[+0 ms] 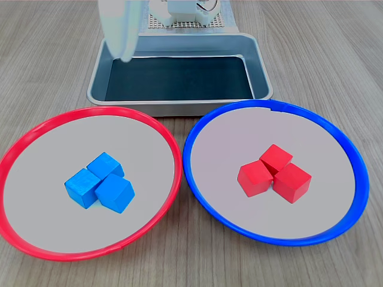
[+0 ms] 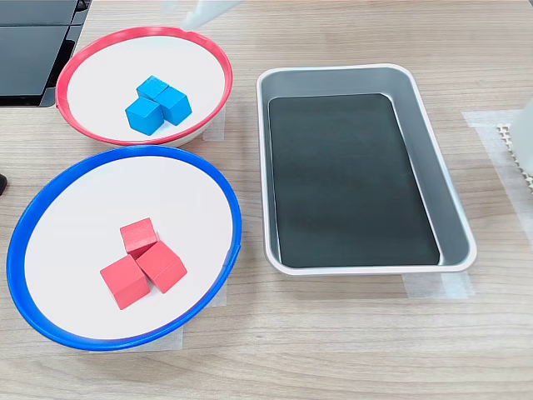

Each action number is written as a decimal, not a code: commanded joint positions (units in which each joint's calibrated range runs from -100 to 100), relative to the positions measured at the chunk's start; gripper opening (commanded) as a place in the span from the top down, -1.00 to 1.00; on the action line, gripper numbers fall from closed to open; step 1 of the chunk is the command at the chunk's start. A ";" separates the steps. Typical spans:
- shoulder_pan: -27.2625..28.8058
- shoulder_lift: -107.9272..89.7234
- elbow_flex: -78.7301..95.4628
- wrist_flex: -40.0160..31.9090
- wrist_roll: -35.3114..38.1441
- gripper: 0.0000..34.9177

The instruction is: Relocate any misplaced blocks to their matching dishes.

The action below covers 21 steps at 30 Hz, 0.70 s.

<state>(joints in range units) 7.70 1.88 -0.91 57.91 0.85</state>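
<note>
In the second exterior view you see the red-rimmed plate (image 2: 218, 58) at the upper left, holding three blue cubes (image 2: 157, 105) clustered together and touching. Below it, just beside it, sits the blue-rimmed plate (image 2: 234, 218) with three red cubes (image 2: 143, 262) bunched in contact near its middle. To the second exterior view's right of both plates lies the grey metal tray (image 2: 445, 200), its dark floor bare. Everything rests on the wood-grain surface (image 2: 333, 350). A pale blurred shape (image 2: 208, 12) pokes in at the top edge.
</note>
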 commanded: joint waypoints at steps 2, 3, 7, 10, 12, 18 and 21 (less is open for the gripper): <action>1.01 11.64 -19.44 6.51 -2.54 0.86; 1.29 14.54 -22.81 7.67 -3.08 0.84; 2.32 22.13 -30.36 8.58 -5.27 0.66; 2.51 25.46 -33.64 10.06 -7.33 0.50; 2.32 27.08 -35.19 11.30 -8.30 0.48; 0.82 29.81 -35.73 13.86 -10.74 0.35; -0.03 30.92 -36.37 14.68 -11.82 0.35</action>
<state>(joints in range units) 8.50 32.74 -34.12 71.62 -9.84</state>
